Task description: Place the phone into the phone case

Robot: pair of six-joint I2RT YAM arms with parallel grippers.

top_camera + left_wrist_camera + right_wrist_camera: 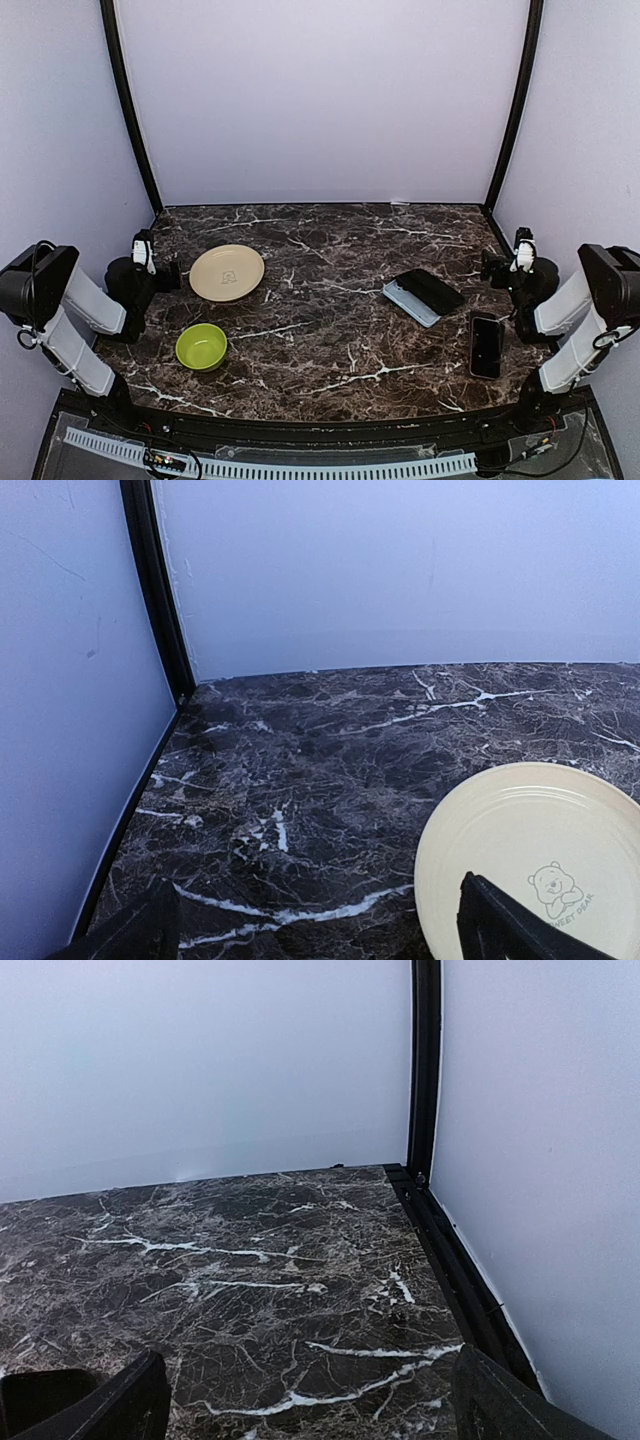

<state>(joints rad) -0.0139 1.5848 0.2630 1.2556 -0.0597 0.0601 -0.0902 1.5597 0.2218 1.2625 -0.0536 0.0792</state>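
Right gripper (492,268) and left gripper (172,276) spread wide, nothing held. Phone (487,346) laid flat on marble tabletop (330,330), near phone case (425,296) — not yet grasped; whole insertion left to be done.

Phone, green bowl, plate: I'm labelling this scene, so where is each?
phone (487,346), top view, middle of its dark face.
green bowl (201,347), top view, bare inner floor.
plate (505,845), left wrist view, bare cream face.

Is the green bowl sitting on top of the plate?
No, the green bowl rests on the table, apart from the cream plate.
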